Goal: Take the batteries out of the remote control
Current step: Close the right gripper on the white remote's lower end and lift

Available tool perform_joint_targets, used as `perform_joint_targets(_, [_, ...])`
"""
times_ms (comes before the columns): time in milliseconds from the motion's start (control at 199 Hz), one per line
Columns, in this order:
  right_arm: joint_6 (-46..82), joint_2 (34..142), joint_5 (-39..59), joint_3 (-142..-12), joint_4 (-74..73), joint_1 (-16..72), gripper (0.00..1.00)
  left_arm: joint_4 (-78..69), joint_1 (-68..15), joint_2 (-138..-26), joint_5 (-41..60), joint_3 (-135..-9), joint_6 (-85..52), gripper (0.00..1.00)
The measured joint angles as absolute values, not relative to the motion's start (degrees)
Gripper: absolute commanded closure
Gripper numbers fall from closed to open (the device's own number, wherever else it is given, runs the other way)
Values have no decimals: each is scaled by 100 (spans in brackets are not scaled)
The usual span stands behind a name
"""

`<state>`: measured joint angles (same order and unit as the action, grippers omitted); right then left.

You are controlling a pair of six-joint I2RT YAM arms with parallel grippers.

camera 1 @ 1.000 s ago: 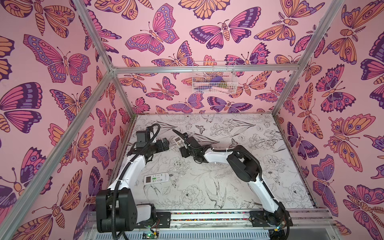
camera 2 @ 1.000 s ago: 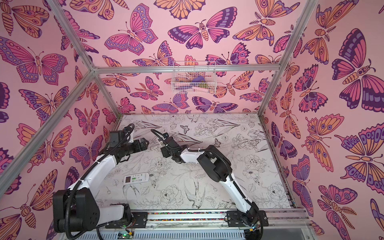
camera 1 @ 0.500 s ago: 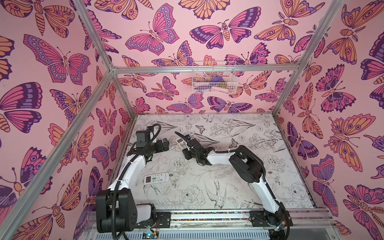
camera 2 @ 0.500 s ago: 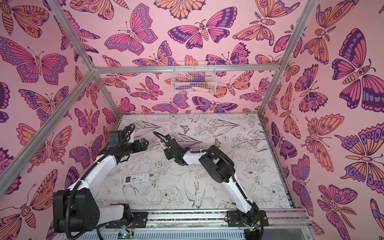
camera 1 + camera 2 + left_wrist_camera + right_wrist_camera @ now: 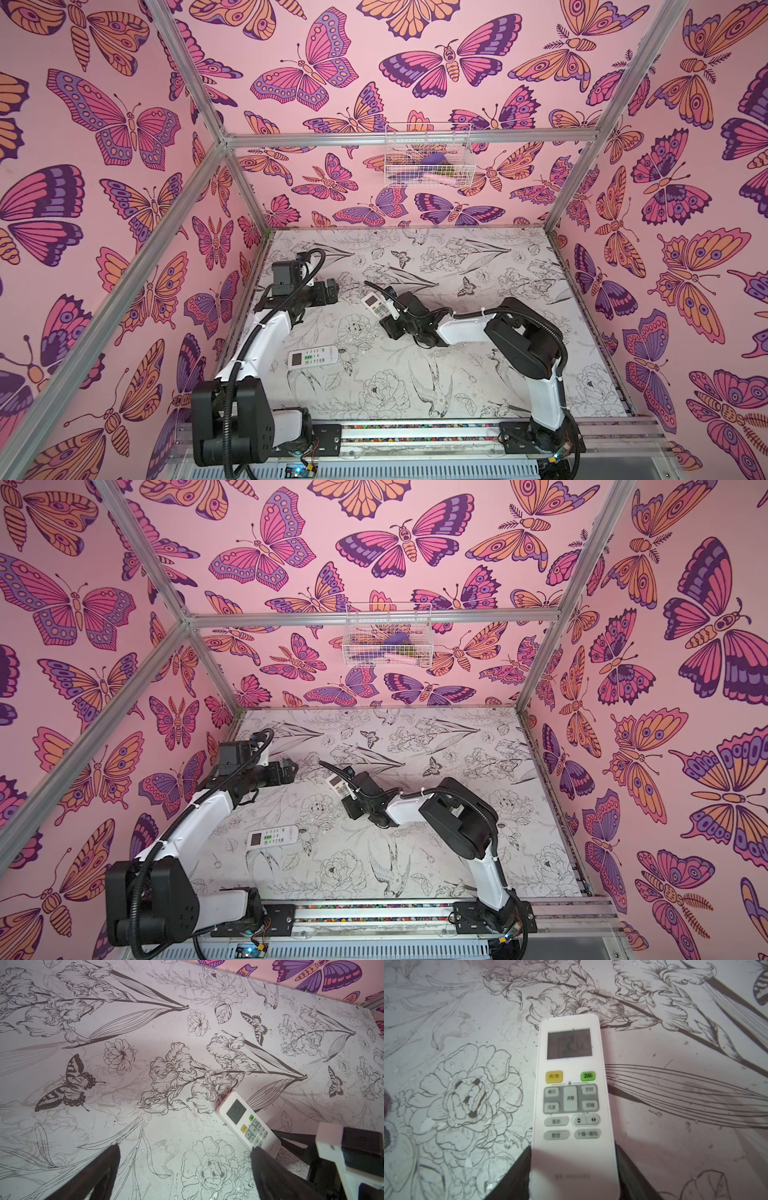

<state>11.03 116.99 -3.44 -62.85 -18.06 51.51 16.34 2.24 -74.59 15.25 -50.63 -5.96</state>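
Right fingers (image 5: 515, 1178) clamped the face-up remote (image 5: 571, 1095) near the middle of the table (image 5: 415, 365); left fingers (image 5: 93, 1174) gaped empty. No batteries showed; a slow, steady flip seemed needed to bring its back up.

1. A white remote (image 5: 572, 1105) fills the middle, with its face to the camera and the digits 26 on its grey screen.
2. Under the screen are a yellow button (image 5: 554, 1076), a green button (image 5: 588, 1076) and several grey ones.
3. The right tool (image 5: 572, 1153) grips the remote's lower end, and its dark fingers (image 5: 517, 1172) press on both long edges.
4. Behind the remote is the bench (image 5: 446, 1022), printed with line-drawn flowers.
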Motion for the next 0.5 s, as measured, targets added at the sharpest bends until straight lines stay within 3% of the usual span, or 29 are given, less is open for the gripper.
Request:
perform_joint_targets(135, [1002, 11705, -338, -6335, -1728, 5227, 20, 1634, 224, -7459, 1522, -5065, -539, 0])
perform_joint_targets(231, [967, 11760, -349, -6442, -1662, 5242, 19, 1634, 224, -7459, 1525, -5065, -530, 0])
perform_joint_targets(341, [888, 11904, -392, -6694, -1522, 5245, 20, 1636, 224, -7459, 1522, -5065, -495, 0])
perform_joint_targets(501, [832, 12005, -521, -6831, -1476, 5249, 30, 1636, 222, -7459, 1527, -5065, -401, 0])
